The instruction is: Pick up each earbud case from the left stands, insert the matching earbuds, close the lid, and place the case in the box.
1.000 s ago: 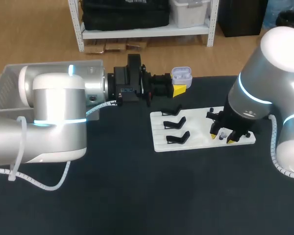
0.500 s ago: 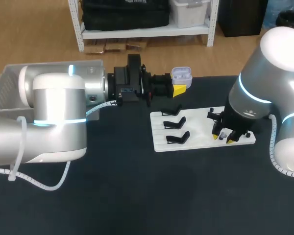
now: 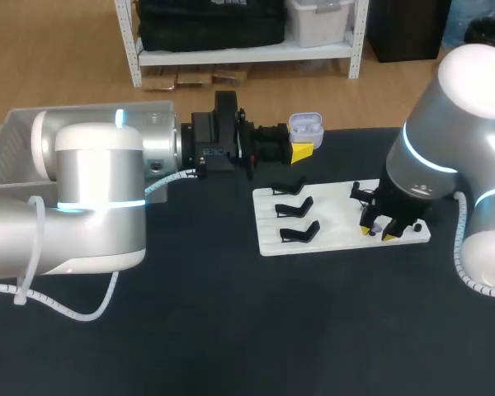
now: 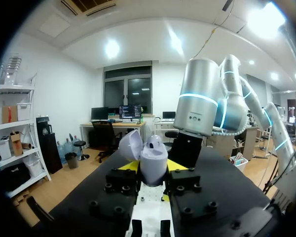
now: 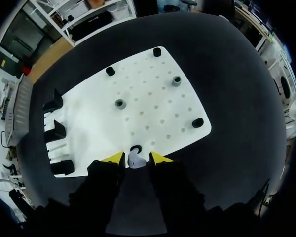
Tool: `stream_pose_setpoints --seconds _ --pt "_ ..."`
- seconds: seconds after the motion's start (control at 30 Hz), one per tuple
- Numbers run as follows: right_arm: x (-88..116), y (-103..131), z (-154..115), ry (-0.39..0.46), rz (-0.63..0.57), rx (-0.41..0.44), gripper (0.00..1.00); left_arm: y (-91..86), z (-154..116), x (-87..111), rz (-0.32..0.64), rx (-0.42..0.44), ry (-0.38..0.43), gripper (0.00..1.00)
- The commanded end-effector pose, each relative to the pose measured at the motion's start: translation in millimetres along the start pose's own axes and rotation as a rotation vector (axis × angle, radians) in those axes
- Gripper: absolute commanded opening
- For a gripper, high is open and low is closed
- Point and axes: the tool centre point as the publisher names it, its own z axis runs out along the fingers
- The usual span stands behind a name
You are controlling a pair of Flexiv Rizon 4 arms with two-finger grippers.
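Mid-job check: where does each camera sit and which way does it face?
Head view: fixed above and behind, looking down on the table; both arms show, with left gripper and right gripper.
Left wrist view: on the left wrist, looking level across the table along its fingers; its gripper holds the open earbud case, right arm beyond.
Right wrist view: on the right wrist, looking down at the white board; its gripper's fingers are around an earbud.
Shared: head and right wrist views both show the board and black stands.

Dark table (image 3: 231, 330) bears a white board (image 3: 338, 235), apparently flat.
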Motion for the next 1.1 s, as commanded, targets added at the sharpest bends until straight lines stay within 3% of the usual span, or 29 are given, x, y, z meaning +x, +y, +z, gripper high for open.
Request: stream_pose_setpoints --seconds 0.03,0.4,0.47,0.67,0.73,1.1 --pt "-0.4 -0.4 -1.7 0.0 0.001 0.002 0.3 -1.5 0.5 1.9 0.005 -0.008 -0.009 0.0" --pt "-0.3 0.6 -1.4 -0.002 -0.002 0.004 0.25 -1.5 0.5 1.9 0.005 -0.008 -0.009 0.0" --pt "0.0 0.7 -1.1 -0.001 -0.002 0.005 0.18 -1.5 0.5 1.9 0.005 -0.008 -0.009 0.0" --pt "0.0 0.8 -0.9 0.0 0.0 0.008 0.11 -1.5 0.5 1.9 0.005 -0.008 -0.009 0.0" --pt "0.0 0.8 -0.9 0.0 0.0 0.01 0.0 -1.5 0.5 1.9 0.005 -0.008 -0.009 0.0" --pt "-3.5 7.0 -24.2 0.037 -0.018 0.035 0.0 -1.5 0.5 1.9 0.005 -0.008 -0.009 0.0"
